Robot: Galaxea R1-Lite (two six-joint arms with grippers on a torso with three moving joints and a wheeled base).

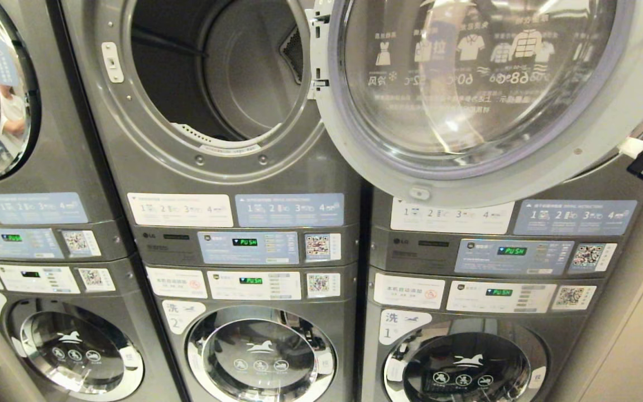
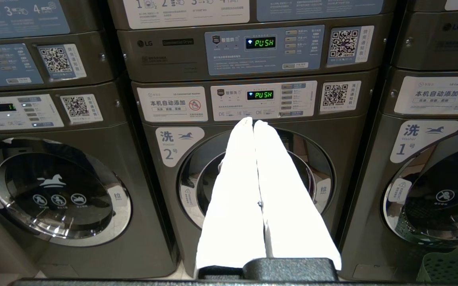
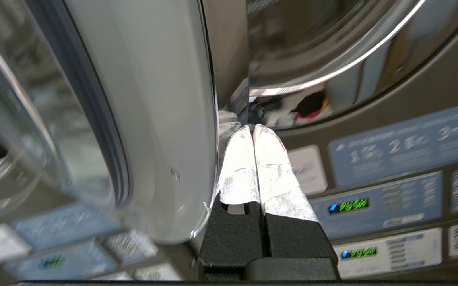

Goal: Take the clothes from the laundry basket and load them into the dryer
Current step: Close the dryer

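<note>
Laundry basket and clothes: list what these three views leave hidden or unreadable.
- Laundry basket: left wrist view shows only a green mesh corner, cut by the frame edge; contents unseen.
- Clothes: none clearly visible; the dryer drum floor lies below the opening's rim in the head view.
- Right gripper: only partly in the head view, cut by its right edge.
- Panel labels: blurred in the right wrist view.

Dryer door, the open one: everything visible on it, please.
The dryer door is round, with a wide light-grey rim, seemingly plastic, around a clear bulging window printed with white garment icons and temperatures that read mirrored. It stands swung open to the right of the drum opening, hinged there, covering the neighbouring machine's front. The right end effector, shut and empty, sits beside the door's outer edge; contact can't be confirmed.
</note>
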